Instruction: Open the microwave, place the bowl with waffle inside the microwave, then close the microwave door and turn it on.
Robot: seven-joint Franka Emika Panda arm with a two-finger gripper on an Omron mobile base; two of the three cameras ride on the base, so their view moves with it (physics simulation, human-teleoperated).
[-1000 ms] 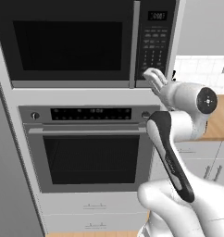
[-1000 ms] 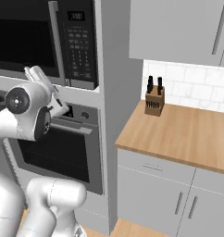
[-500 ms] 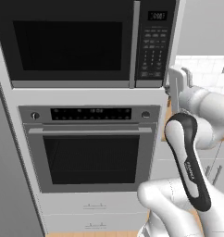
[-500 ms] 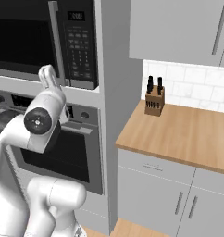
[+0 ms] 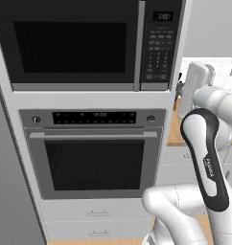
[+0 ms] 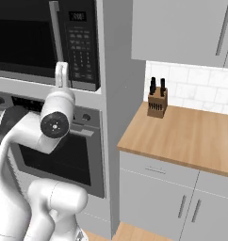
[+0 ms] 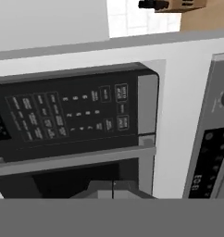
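Showing: black and steel built-in microwave (image 5: 89,45), wide black glass microwave door (image 5: 70,45) shut.
Jaws (image 7: 113,185): closed together, holding nothing, facing black keypad panel (image 7: 81,115).
Progress: likely final step; whether started, cannot tell.

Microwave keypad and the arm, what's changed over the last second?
The end effector, shut, has drawn back from the keypad of the microwave and swung off to the right of it. It took hold of nothing. The microwave door stays closed, and the oven and knife block haven't moved.
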